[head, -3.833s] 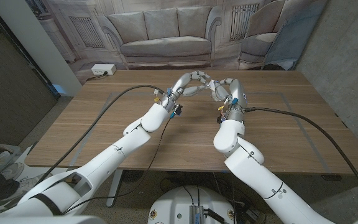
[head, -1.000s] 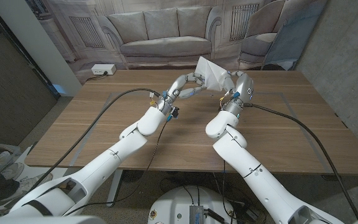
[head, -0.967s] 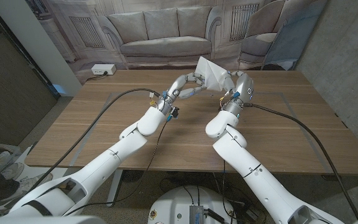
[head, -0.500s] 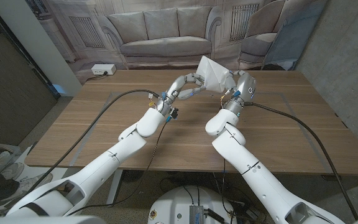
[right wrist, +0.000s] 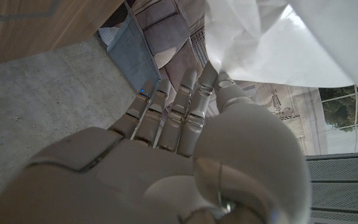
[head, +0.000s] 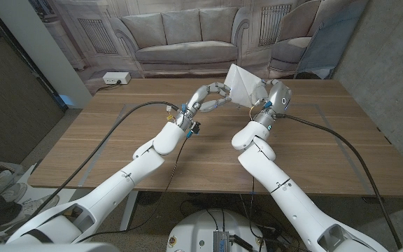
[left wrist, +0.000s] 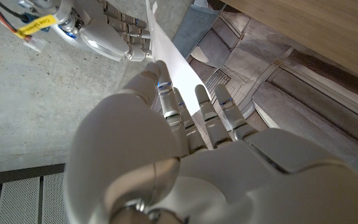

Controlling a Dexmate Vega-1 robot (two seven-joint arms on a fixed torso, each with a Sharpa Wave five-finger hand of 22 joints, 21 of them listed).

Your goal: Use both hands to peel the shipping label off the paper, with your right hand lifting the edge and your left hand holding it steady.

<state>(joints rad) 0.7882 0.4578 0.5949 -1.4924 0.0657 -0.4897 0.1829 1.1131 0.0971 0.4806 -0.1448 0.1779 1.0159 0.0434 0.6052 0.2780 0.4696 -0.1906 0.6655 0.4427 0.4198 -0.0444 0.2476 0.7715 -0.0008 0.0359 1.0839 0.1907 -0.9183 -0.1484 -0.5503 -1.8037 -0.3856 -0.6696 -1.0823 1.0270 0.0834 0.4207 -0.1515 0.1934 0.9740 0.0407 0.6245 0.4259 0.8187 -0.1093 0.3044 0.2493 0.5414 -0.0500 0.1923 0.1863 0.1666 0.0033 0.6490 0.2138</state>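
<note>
Since the earliest picture, both hands have stayed above the wooden tabletop and a white sheet of paper with the shipping label now stands between them, lifted a little higher and more upright than half a second ago.

From the head view, that sheet sits in the upper middle of the frame, above the far part of the tabletop, held in the air. The left hand pinches its left edge with closed fingers; the right hand takes the right side, fingers curled around it.

Through the left wrist view, the left fingers lie along the thin white sheet, edge-on, with the right hand touching it in the upper left of the frame.

Through the right wrist view, the right fingers reach up into crumpled white paper in the upper right; whether label or backing is between them I cannot tell.

I'd judge the sheet very light, limp and easily torn or creased. It wants a hold at a free corner of the label, with the backing pinched close beside it.
</note>
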